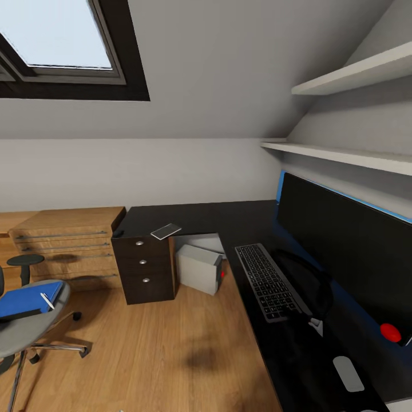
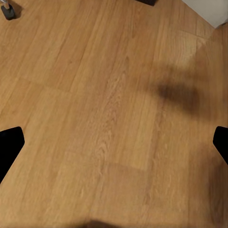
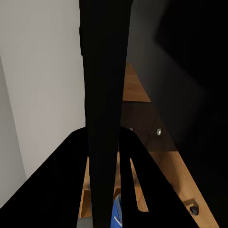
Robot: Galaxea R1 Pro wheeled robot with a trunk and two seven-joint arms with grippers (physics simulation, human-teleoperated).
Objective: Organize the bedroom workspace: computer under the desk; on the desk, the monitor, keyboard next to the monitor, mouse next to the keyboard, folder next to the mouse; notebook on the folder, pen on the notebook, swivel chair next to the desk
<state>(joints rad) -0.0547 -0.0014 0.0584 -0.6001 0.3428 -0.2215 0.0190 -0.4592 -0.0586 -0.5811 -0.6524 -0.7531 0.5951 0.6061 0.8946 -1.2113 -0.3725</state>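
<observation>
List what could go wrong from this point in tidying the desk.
1. The pen lies loose on the blue folder on the chair; lifting the folder may tip it off.
2. The notebook overhangs the desk edge above the drawers; a clumsy grasp might push it to the floor.
3. The keyboard sits close to the monitor stand, so space nearby looks tight.

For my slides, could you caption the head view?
Keyboard and monitor on desk; folder on swivel chair.

Keyboard before monitor (on desk)
</observation>
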